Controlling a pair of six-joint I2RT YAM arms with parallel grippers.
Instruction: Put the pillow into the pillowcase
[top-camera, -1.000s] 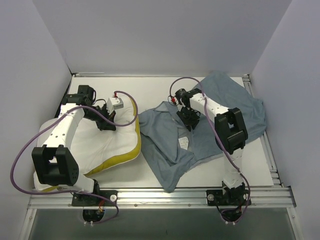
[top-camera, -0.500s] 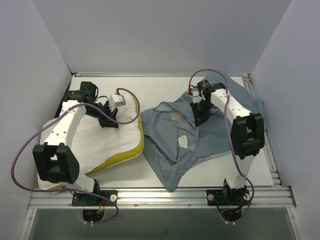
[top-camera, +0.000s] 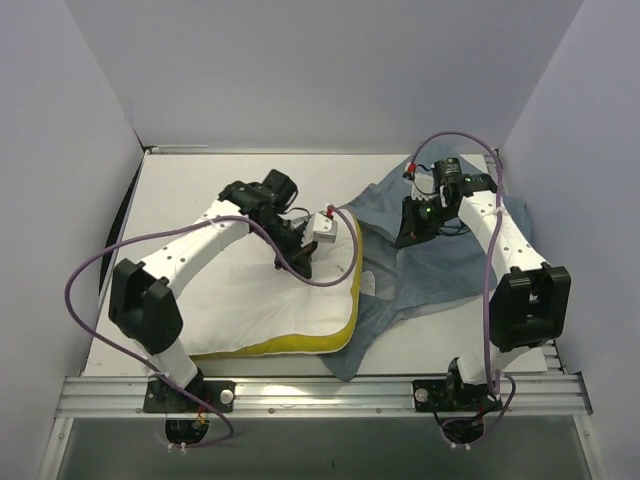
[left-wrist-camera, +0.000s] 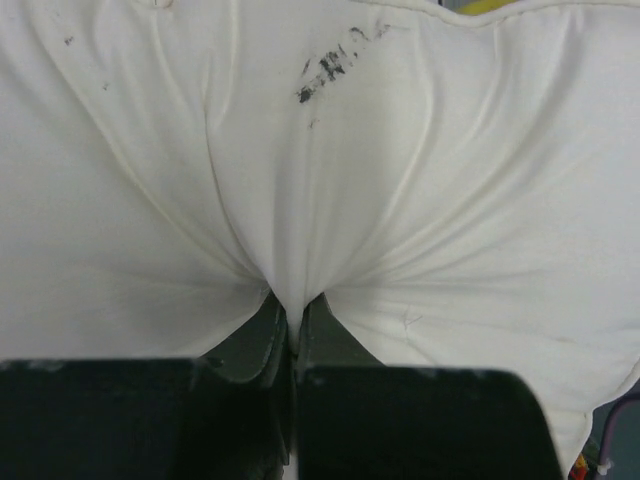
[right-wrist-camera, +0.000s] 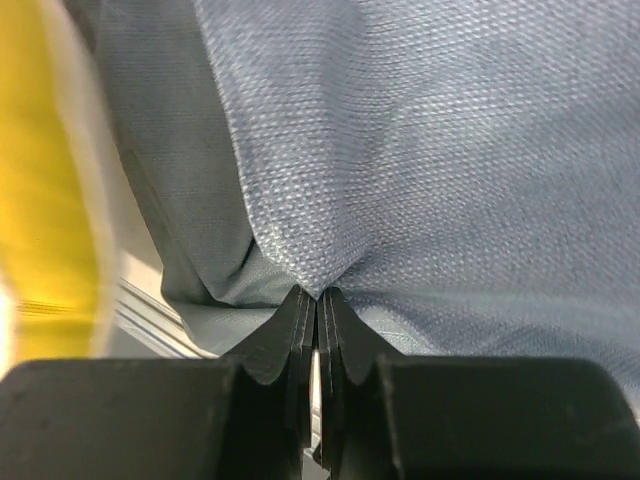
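The white pillow (top-camera: 240, 300) with its yellow band (top-camera: 352, 290) lies at the left and middle of the table, its right edge over the left part of the pillowcase (top-camera: 450, 270). My left gripper (top-camera: 297, 262) (left-wrist-camera: 295, 315) is shut on a pinched fold of the pillow (left-wrist-camera: 320, 150) near its far right corner. The grey-blue pillowcase lies crumpled on the right. My right gripper (top-camera: 405, 235) (right-wrist-camera: 317, 295) is shut on a raised fold of the pillowcase (right-wrist-camera: 450, 150). In the right wrist view the pillow's yellow band (right-wrist-camera: 45, 180) shows blurred at the left.
White walls close the table (top-camera: 200, 190) in at the back and both sides. An aluminium rail (top-camera: 320, 392) runs along the near edge with both arm bases on it. Purple cables (top-camera: 90, 275) loop off each arm. A point of the pillowcase (top-camera: 345, 365) reaches towards the rail.
The left arm has dragged the pillow right, up to and over the pillowcase's left edge. The right gripper has shut on the pillowcase and lifted its fabric up.
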